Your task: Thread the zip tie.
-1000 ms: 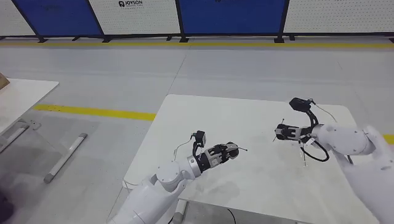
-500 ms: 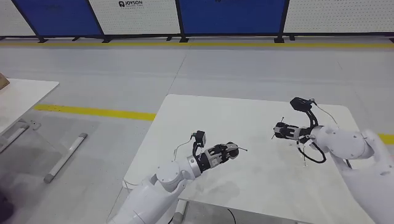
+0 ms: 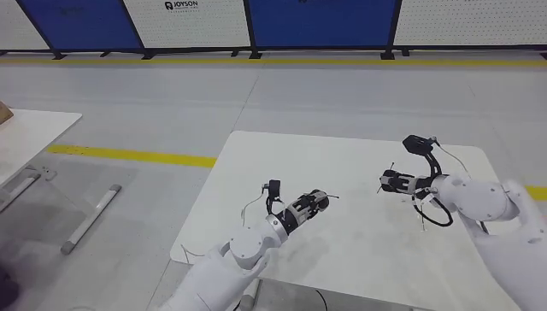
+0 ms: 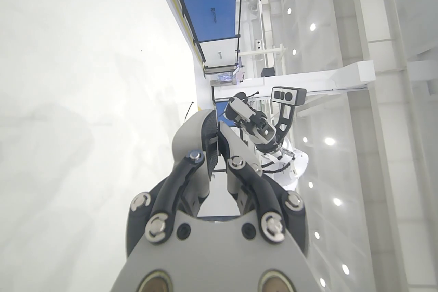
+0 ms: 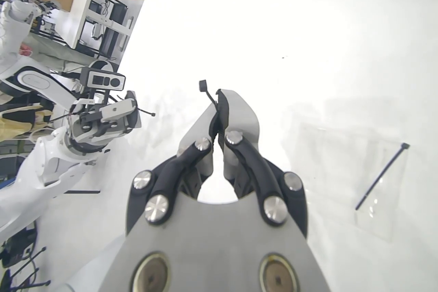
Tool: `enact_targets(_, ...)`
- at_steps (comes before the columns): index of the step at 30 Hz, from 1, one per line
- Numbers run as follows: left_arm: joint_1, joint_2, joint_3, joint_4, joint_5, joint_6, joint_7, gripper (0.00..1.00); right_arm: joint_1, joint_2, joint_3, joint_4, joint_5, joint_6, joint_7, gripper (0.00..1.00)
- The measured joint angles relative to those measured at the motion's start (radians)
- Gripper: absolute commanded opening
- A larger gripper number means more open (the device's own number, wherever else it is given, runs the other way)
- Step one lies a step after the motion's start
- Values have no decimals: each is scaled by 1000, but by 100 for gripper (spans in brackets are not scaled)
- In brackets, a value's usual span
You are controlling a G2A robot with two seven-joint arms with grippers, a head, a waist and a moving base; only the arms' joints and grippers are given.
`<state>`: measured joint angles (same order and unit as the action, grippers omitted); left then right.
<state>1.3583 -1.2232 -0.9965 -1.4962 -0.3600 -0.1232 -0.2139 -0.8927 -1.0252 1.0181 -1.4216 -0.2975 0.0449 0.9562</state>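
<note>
1. Above the white table (image 3: 342, 157), the right gripper (image 5: 219, 101) is pressed together on a black zip tie (image 5: 207, 92), whose square head pokes out past the fingertips.
2. The left gripper (image 4: 215, 122), well apart from the right one and facing it over the table, is clamped on a second zip tie (image 4: 188, 110), its thin strand jutting beyond the tips.
3. A spare zip tie (image 5: 381, 177) lies flat on a clear plastic bag (image 5: 342, 170) on the table.
</note>
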Motion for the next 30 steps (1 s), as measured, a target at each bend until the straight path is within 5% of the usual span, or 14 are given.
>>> enact_targets(6,0,0,0,0,0,0,0,0,-33,-7,-5,-19,-37,62,-92,0)
enact_targets(13,0,0,0,0,0,0,0,0,-102,-3,55,-63,146,-100,-120,0)
enact_targets(30,0,0,0,0,0,0,0,0,-104,-2,54,-66,140,-102,-106,0)
